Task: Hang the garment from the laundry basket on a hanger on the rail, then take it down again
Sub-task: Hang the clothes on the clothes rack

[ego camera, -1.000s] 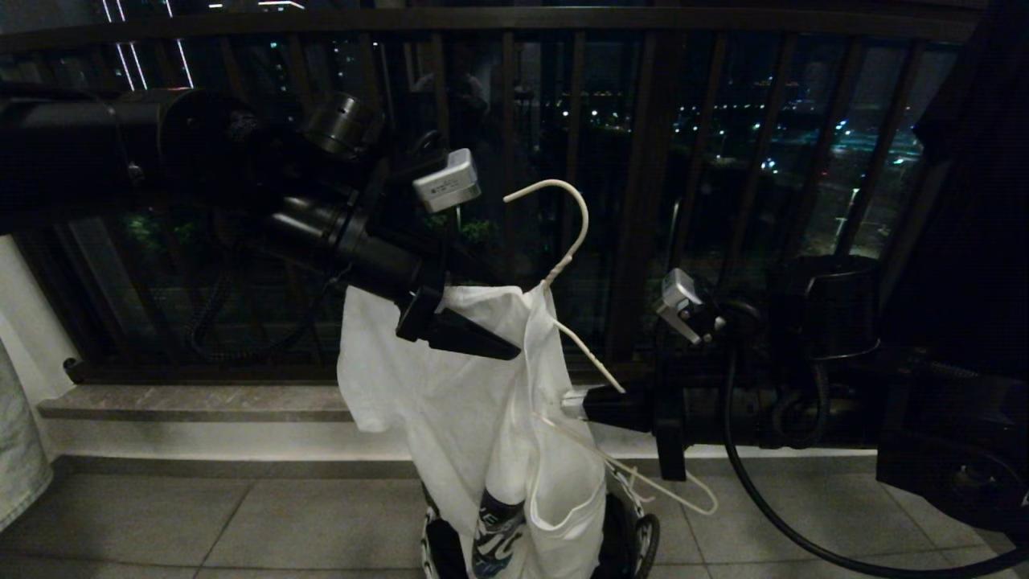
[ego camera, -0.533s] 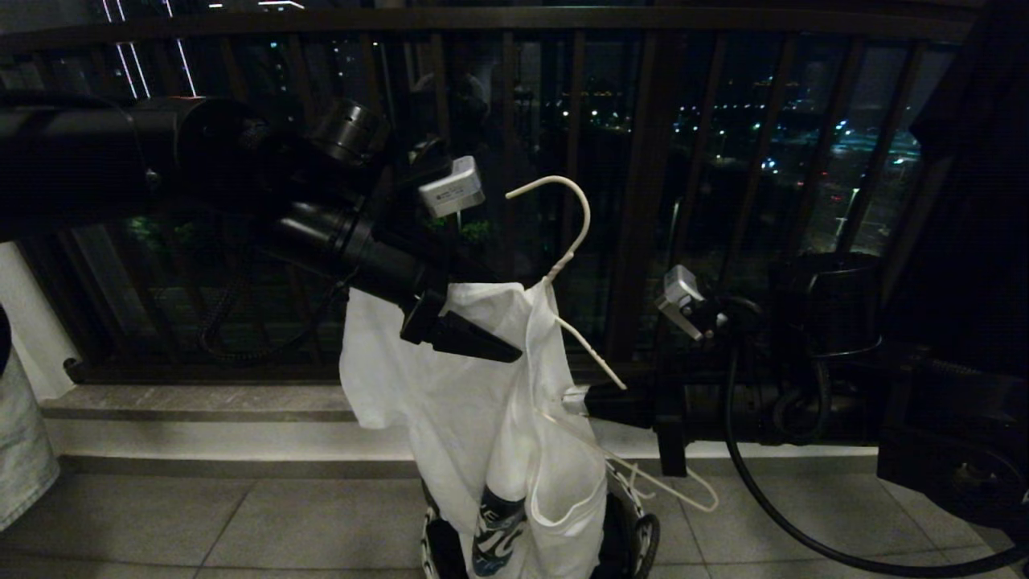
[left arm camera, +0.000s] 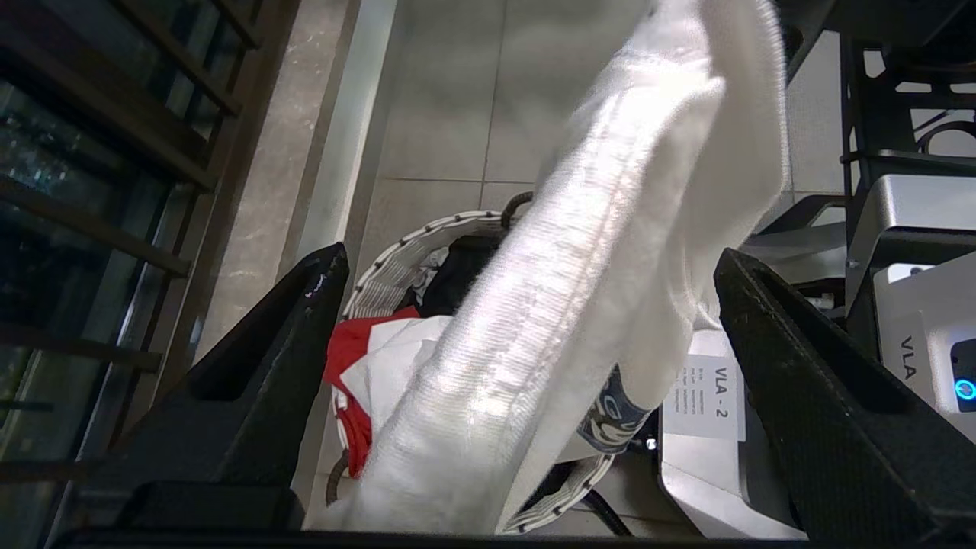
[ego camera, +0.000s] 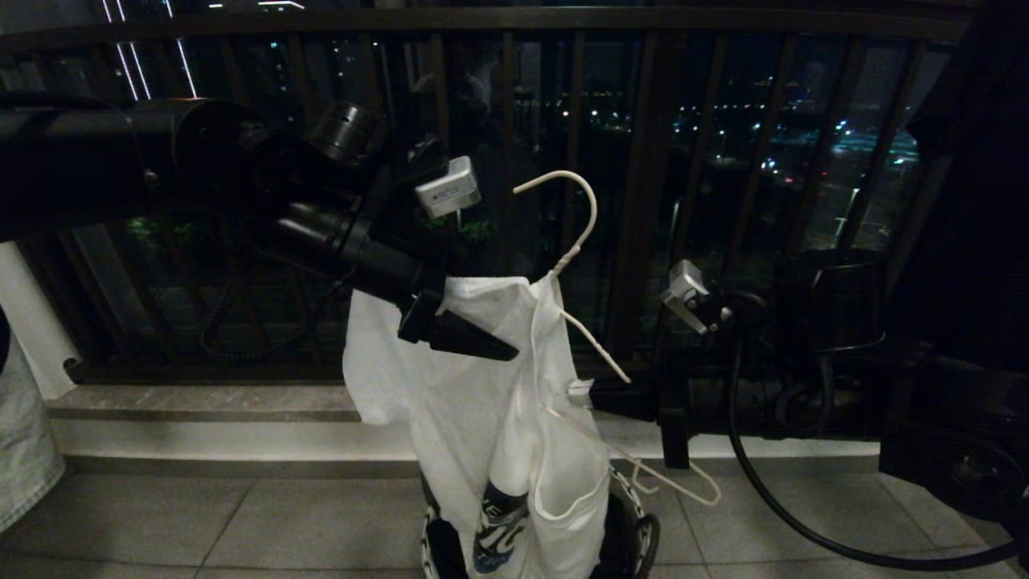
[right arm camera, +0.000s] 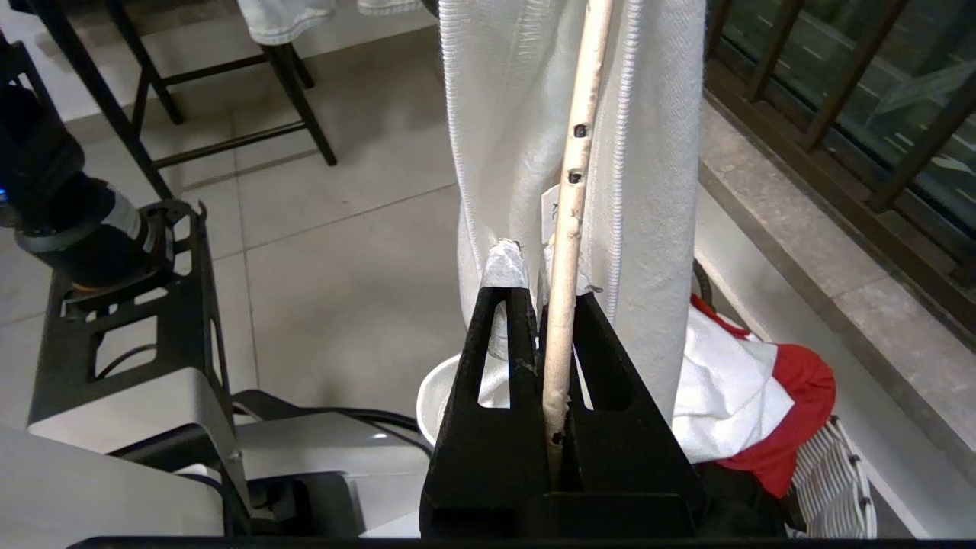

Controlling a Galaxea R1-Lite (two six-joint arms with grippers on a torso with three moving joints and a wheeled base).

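Observation:
The white garment [ego camera: 466,418] hangs on the white wire hanger [ego camera: 593,215], its lower end trailing into the laundry basket [left arm camera: 412,244] below. My right gripper [ego camera: 585,394] is shut on one hanger arm [right arm camera: 579,152], with white tape wrapped round the fingertips [right arm camera: 503,267]. My left gripper [ego camera: 502,346] sits at the garment's upper shoulder. Its jaws stand wide open [left arm camera: 530,255], and a thick fold of the garment [left arm camera: 549,267] runs loosely between them. The rail is out of view.
The dark balcony railing [ego camera: 643,161] stands right behind the hanger, with a stone step [ego camera: 201,402] at its foot. A red cloth [left arm camera: 347,358] lies in the basket. The robot's base with a paper label [left arm camera: 709,389] is beside the basket. Pale cloth [ego camera: 24,458] hangs at far left.
The hanger and garment have crept slightly up and to the right with the right gripper. The left gripper stays at the shoulder, still open.

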